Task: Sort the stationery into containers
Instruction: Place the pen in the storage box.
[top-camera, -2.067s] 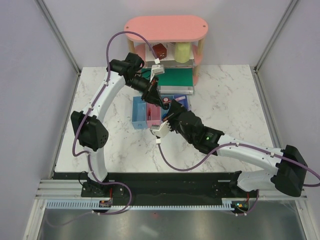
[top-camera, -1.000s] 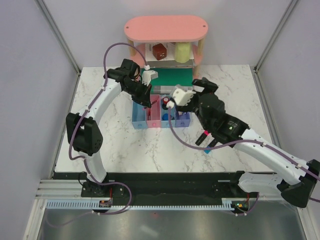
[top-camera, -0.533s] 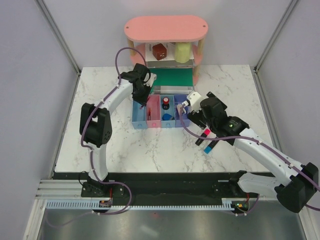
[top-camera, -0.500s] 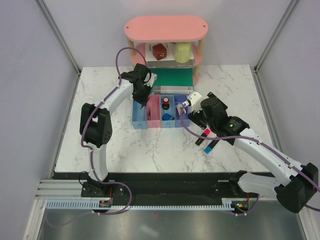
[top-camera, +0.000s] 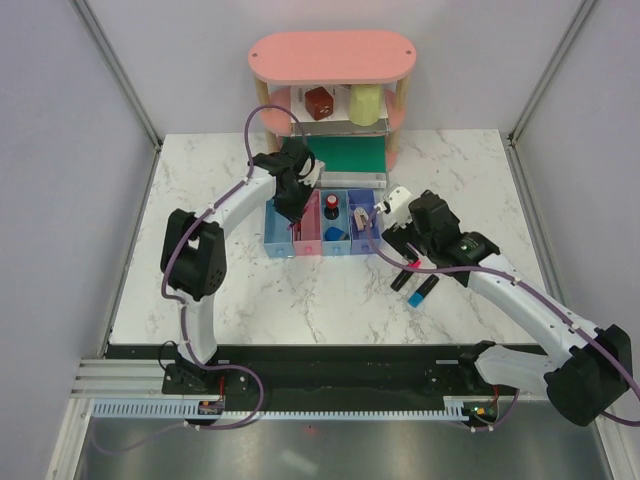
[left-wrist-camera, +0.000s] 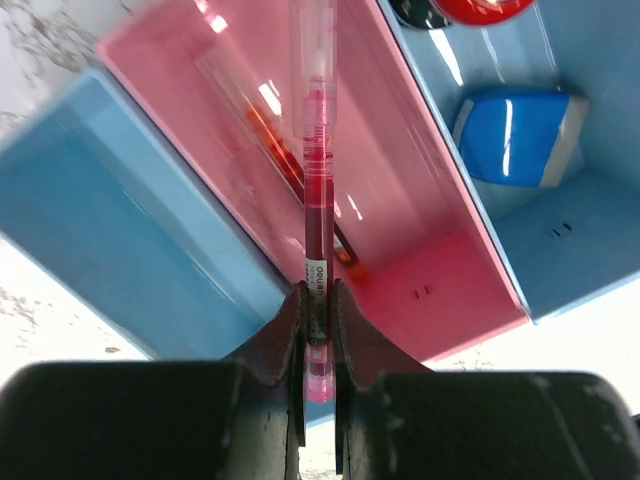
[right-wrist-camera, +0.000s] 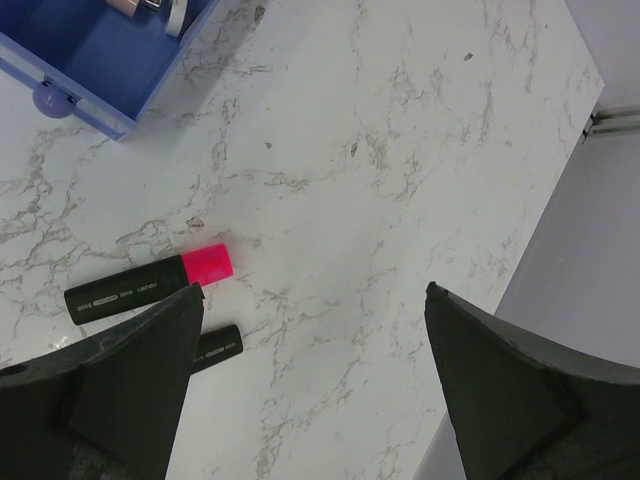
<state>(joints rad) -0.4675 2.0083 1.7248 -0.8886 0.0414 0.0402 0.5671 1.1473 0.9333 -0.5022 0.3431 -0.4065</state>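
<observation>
In the left wrist view my left gripper (left-wrist-camera: 317, 300) is shut on the lower end of a thin red pen (left-wrist-camera: 318, 215). The pen hangs over the pink bin (left-wrist-camera: 420, 235) of the containers (top-camera: 320, 226), between the light blue bin (left-wrist-camera: 120, 220) and the blue one. The blue bin holds a small blue piece (left-wrist-camera: 515, 135) and a red-black round piece (top-camera: 330, 201). A beige-white piece (top-camera: 358, 215) lies in the purple-blue bin (right-wrist-camera: 85, 55). My right gripper (right-wrist-camera: 310, 290) is open above the marble. The pink-ended highlighter (right-wrist-camera: 150, 285) and the blue-ended highlighter (top-camera: 423, 291) lie beside its left finger.
A pink two-tier shelf (top-camera: 332, 58) with a brown object and a yellow one stands at the back. A flat green book (top-camera: 345, 158) lies in front of it. The table's right edge (right-wrist-camera: 600, 120) meets a grey wall.
The left gripper has shifted a little left and nearer, carrying the pen over the pink bin. The right arm has swung right, away from the bins, to above the highlighters.
</observation>
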